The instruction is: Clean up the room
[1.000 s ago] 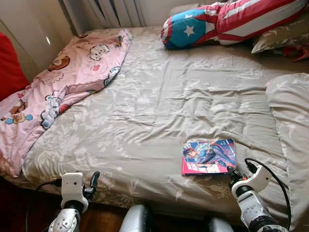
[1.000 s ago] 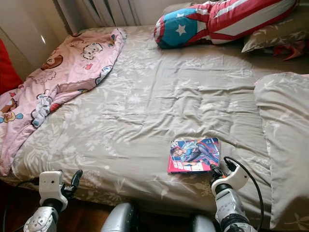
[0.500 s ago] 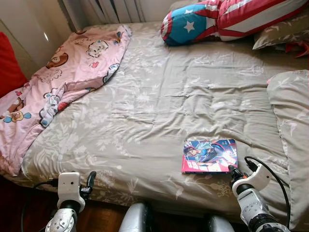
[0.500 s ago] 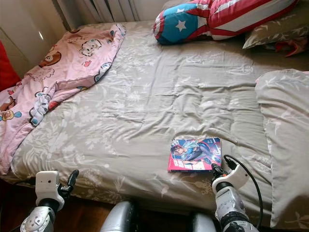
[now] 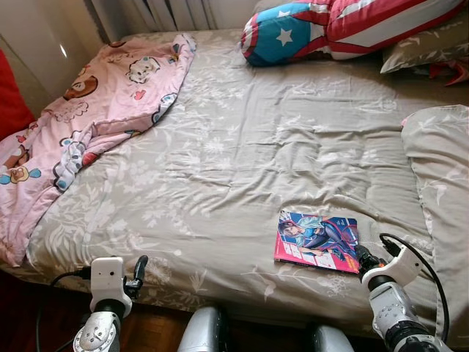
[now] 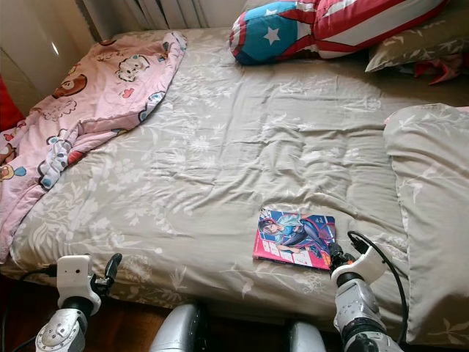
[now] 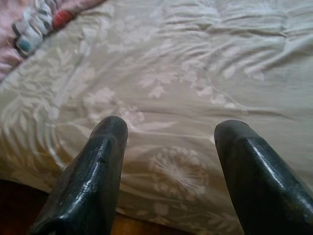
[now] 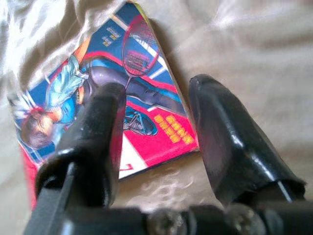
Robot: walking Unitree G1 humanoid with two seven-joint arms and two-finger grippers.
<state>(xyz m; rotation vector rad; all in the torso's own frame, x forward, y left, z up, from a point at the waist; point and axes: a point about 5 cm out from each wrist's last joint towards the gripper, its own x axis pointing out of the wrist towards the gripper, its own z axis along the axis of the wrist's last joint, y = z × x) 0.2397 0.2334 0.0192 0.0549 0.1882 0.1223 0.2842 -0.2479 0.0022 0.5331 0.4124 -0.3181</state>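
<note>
Item count: one bed [image 5: 242,147] with a grey floral cover. One comic book [image 5: 316,240] lies flat on it. One pink cartoon-print blanket [image 5: 80,125] is spread at the robot's left side of the bed. One star-and-stripes cushion [image 5: 344,29] sits at the far end. Two grey floral pillows are present: one [image 5: 421,51] beside the cushion, one [image 5: 440,191] along the right side. Two grippers are in view, the left gripper [image 7: 168,147] and the right gripper [image 8: 156,127], each with two black fingers.
</note>
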